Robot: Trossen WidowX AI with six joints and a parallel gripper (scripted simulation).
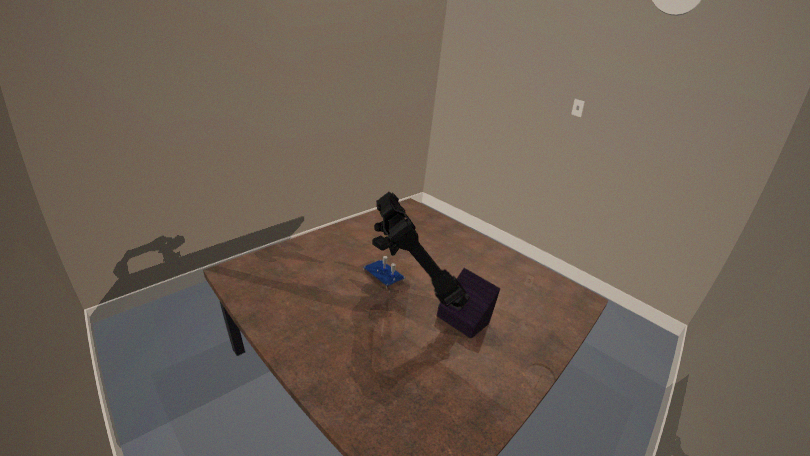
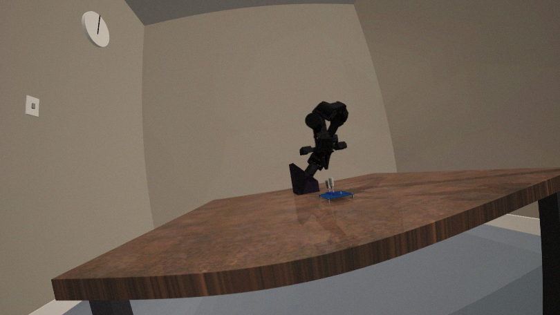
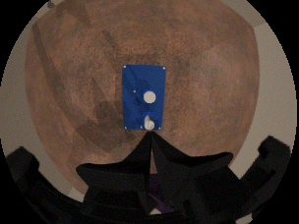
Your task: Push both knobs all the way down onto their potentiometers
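The blue circuit board (image 1: 375, 269) (image 2: 337, 195) (image 3: 143, 74) stands on short legs on the table. Two pale knobs stand upright on its potentiometers. The knob farther from the arm's base (image 1: 384, 260) (image 2: 331, 182) (image 3: 149, 97) shows as a round top in the wrist view. The knob nearer the base (image 1: 393, 267) (image 2: 327, 184) (image 3: 149, 125) shows beside the fingertips there. In the exterior view both knobs stand up above the board; their exact seating is too small to tell. My gripper (image 1: 393, 251) (image 2: 326, 168) (image 3: 149, 135) is shut and empty, pointing down above the board, apart from the knobs.
The arm's base sits on a dark purple block (image 1: 481, 300) (image 2: 299, 183) close to the board. The brown table (image 1: 340, 368) (image 2: 235, 234) (image 3: 211, 74) carries both. Walls rise beyond the table's far edges.
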